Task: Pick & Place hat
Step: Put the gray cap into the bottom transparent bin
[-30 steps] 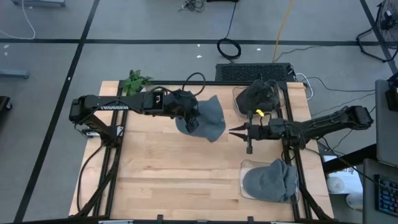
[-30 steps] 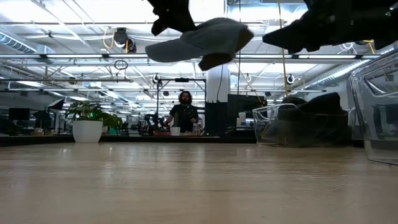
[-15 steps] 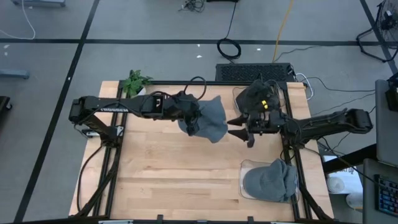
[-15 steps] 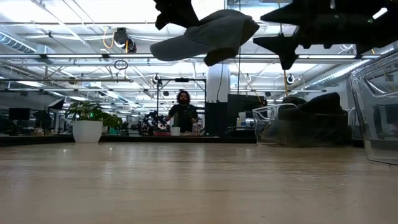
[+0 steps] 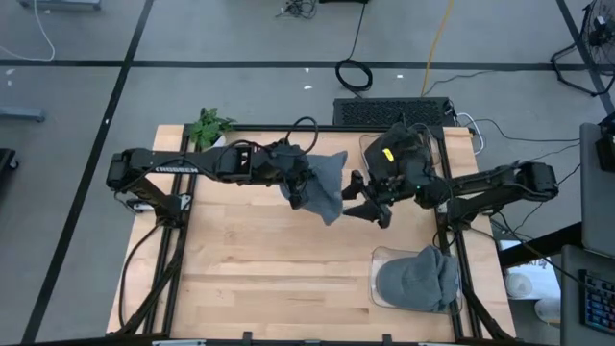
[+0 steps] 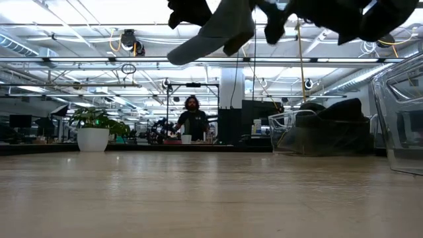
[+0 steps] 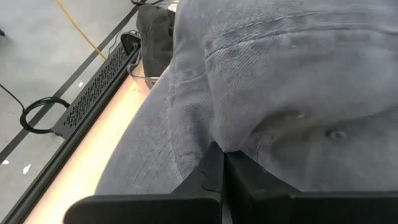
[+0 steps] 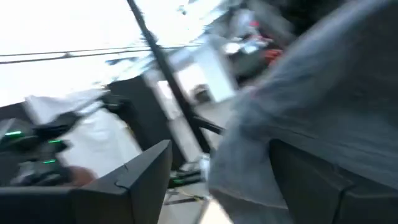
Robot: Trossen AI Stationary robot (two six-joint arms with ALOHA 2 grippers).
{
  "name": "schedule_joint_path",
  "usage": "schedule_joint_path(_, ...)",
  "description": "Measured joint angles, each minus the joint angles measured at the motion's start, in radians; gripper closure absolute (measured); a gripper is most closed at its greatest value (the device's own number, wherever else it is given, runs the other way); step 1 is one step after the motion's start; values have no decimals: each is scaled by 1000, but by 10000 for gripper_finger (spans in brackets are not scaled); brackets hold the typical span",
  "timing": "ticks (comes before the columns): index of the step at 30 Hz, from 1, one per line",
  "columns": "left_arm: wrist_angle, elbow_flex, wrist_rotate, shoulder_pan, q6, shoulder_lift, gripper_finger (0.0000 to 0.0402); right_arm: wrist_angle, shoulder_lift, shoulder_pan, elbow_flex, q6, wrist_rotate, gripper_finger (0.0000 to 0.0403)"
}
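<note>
Hat (image 5: 325,185) hangs from left hand (image 5: 296,185), brim seemingly pointing table-ward.

Overhead and table-level views share the hat (image 5: 325,183); wrist views press close, seemingly.

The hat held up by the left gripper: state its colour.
Grey, plain fabric with visible stitching; the hat shows best in the left wrist view.

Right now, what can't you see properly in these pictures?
- Left gripper: high view, its fingertips hidden under the floppy grey fabric hat.
- Right gripper: right wrist view is motion-blurred, so contact with the hat is unclear.
- Low view: top edge cuts off both arms.
</note>
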Motion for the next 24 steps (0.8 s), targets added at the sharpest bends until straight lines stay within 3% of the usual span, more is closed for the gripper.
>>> schedule_joint_path(4, 0, 0, 1, 0, 0, 0, 401, 11, 8, 1, 35, 2, -42, 148)
schedule_joint_path(16, -7, 0, -1, 1, -17, 0, 401, -179, 8, 1, 41, -113, 290, 155)
schedule_joint_path(24, -7, 0, -1, 2, -18, 0, 401, -233, 8, 2, 41, -118, 314, 175)
